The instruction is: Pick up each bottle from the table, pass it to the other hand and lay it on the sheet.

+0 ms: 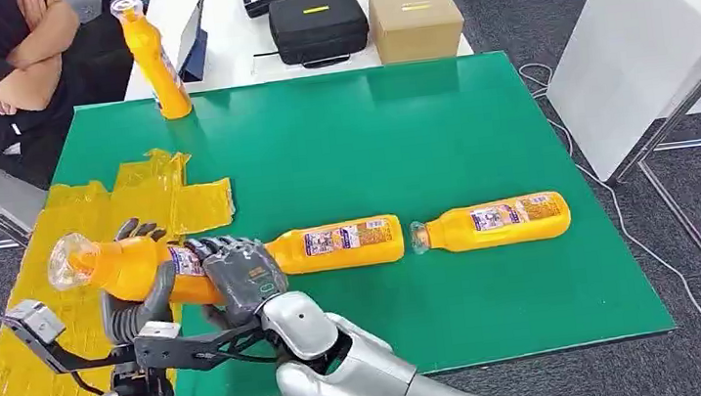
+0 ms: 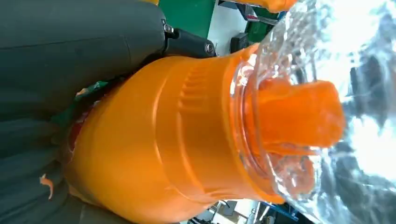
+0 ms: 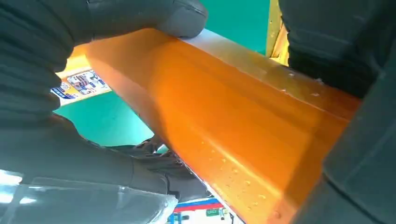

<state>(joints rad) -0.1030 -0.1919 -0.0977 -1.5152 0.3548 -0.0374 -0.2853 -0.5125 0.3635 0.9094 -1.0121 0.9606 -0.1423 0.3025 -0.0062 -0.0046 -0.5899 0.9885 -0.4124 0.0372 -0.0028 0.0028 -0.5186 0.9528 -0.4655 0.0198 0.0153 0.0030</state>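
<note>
An orange bottle (image 1: 128, 266) with a clear cap is held tilted over the left part of the table, cap end toward the yellow sheet (image 1: 23, 390). My left hand (image 1: 137, 304) wraps its shoulder, and my right hand (image 1: 242, 276) grips its labelled lower part. The left wrist view shows the bottle's neck and cap (image 2: 289, 116) close up, beside my left hand (image 2: 70, 51). In the right wrist view my right hand (image 3: 46, 42) curls over the bottle's body (image 3: 224, 121). Two more orange bottles (image 1: 342, 243) (image 1: 497, 222) lie on the green table (image 1: 370, 137). A third (image 1: 155, 56) stands upright at the far left corner.
A person in black sits with folded arms (image 1: 8, 67) past the table's far left corner. Behind the green table, a white table holds a black case (image 1: 317, 25), a cardboard box (image 1: 414, 19) and a tablet (image 1: 193, 42). Another white table (image 1: 643, 29) stands to the right.
</note>
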